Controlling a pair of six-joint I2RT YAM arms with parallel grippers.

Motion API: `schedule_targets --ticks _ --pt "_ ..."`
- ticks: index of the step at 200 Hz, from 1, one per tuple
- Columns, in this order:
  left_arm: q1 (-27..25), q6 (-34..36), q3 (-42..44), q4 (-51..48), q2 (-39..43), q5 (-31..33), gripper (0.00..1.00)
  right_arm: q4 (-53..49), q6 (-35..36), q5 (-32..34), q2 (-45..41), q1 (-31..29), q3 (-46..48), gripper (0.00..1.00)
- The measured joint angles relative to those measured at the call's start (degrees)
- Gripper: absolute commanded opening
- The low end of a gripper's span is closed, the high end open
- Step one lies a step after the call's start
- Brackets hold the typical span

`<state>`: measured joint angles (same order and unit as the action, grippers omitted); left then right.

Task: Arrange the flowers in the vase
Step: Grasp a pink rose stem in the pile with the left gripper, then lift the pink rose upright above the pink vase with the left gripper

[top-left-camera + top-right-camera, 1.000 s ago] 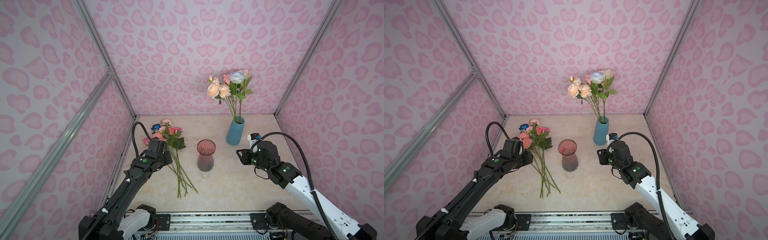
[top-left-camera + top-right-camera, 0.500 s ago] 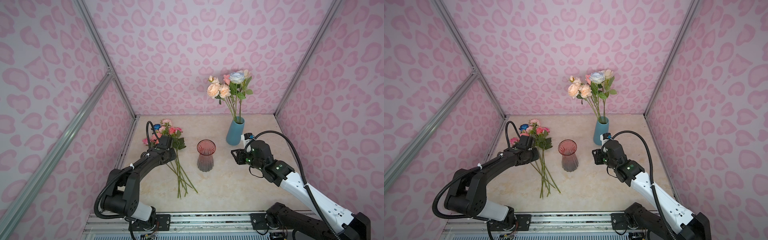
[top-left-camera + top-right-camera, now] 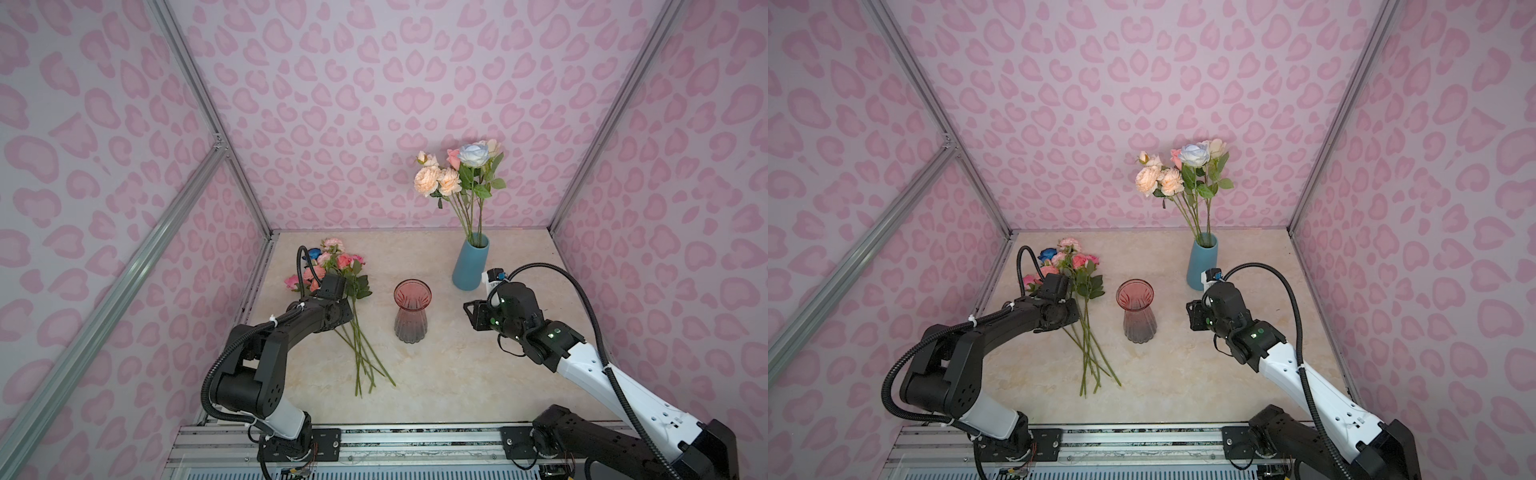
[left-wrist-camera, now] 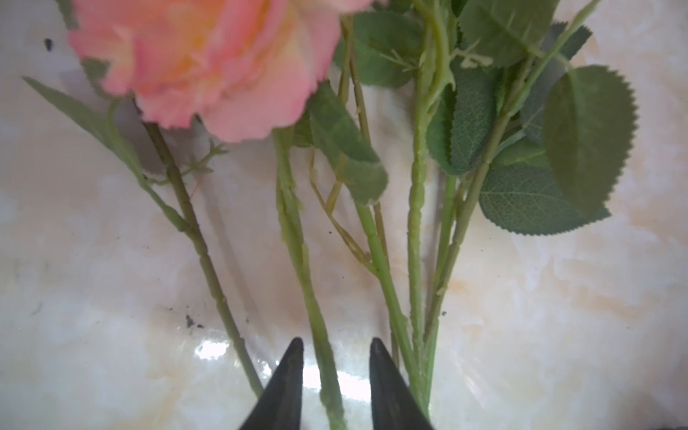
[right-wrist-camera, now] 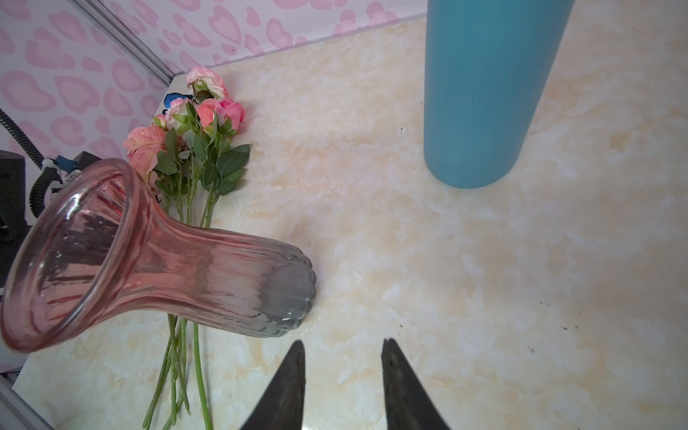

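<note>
Both top views: loose flowers [image 3: 340,274] lie on the counter [image 3: 457,374] at left, blooms far, stems near, with the left arm [image 3: 307,320] over them. Pink glass vase [image 3: 412,311] stands upright mid-counter. Blue vase [image 3: 470,266] at far right holds a bouquet [image 3: 449,183].
Left wrist: left fingers [image 4: 286,379] are spread, straddling one green stem [image 4: 314,316], with a gap on each side.
Right wrist: right fingers [image 5: 286,391] are spread with nothing between them, over bare counter.

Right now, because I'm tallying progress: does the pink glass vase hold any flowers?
No, the right wrist view shows the pink glass vase empty, with the loose flowers lying on the table.
</note>
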<state>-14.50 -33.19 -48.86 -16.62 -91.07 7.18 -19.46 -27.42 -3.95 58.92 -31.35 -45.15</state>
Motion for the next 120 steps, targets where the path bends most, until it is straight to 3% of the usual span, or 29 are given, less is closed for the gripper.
schedule_targets --ticks 30,60,120 --pt "0.2 0.1 0.0 1.2 -1.4 0.3 0.04 -0.1 0.0 -0.2 0.2 0.0 -0.3 0.36" --pt "0.5 0.7 0.0 1.3 0.6 -0.8 0.03 -0.3 0.0 -0.2 -0.9 0.0 -0.4 0.36" --pt "0.4 3.0 -3.7 -0.9 22.3 2.6 0.03 -0.4 -1.5 -0.6 -3.1 0.0 -0.3 0.36"
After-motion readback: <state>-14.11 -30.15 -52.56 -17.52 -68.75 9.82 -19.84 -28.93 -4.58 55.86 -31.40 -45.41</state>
